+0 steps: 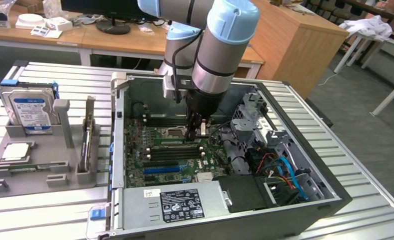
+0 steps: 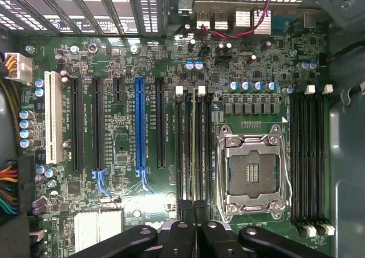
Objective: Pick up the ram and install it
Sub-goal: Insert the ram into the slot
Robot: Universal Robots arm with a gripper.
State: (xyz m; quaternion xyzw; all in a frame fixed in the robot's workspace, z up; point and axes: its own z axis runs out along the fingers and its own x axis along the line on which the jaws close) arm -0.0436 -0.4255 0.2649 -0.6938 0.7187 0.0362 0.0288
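Note:
My gripper [image 1: 198, 134] hangs inside the open computer case, low over the big green motherboard [image 2: 122, 149]. In the wrist view its dark fingers [image 2: 181, 241] stand close together around the ram [image 2: 195, 149]. The ram is seen edge-on as a thin green-yellow line. It runs along the bank of black memory slots [image 2: 181, 144] beside the empty CPU socket [image 2: 251, 166]. In the exterior view the ram [image 1: 175, 142] shows as a pale green strip just under the fingers. I cannot tell whether it is seated in a slot or just above it.
A grey fixture [image 1: 43, 170] at the exterior view's left holds a silver blue-labelled hard drive [image 1: 31, 107], a chip and a thin upright strip [image 1: 88, 135]. The case walls [image 1: 116, 150], a drive cage [image 1: 250, 117], blue and red cables [image 1: 284, 170] and the power supply [image 1: 176, 202] hem the gripper in.

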